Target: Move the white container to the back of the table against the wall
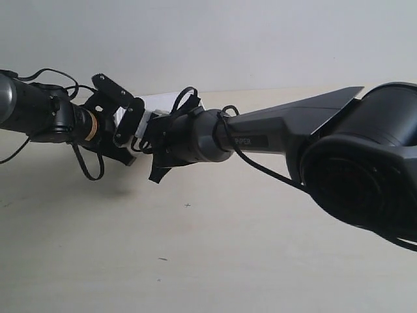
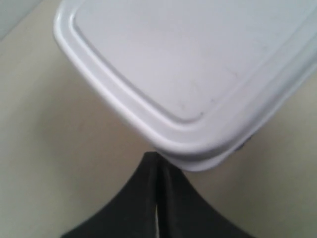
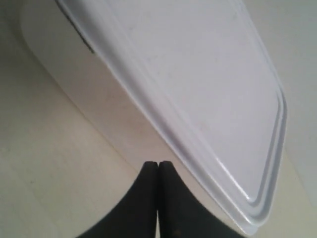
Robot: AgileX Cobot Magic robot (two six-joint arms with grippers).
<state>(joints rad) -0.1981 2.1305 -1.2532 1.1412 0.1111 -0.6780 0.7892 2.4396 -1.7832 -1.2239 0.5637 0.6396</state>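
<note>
The white container (image 2: 188, 64) lies flat on the cream table (image 2: 59, 148), lid up. My left gripper (image 2: 157, 156) is shut, its tips pressed against one rounded corner just under the lid rim. The right gripper (image 3: 158, 163) is also shut, its tips against the long side wall of the white container (image 3: 198, 84). In the exterior view only a strip of the white container (image 1: 159, 103) shows behind the two wrists, close to the pale wall (image 1: 228, 39). The arm at the exterior view's left (image 1: 45, 111) and the arm at the exterior view's right (image 1: 273, 130) meet in front of it.
The big dark arm at the exterior view's right fills that side of the picture. Black cables (image 1: 88, 166) hang from both wrists. The table (image 1: 195, 261) carries a few tiny dark specks (image 1: 187, 205) in front of the arms.
</note>
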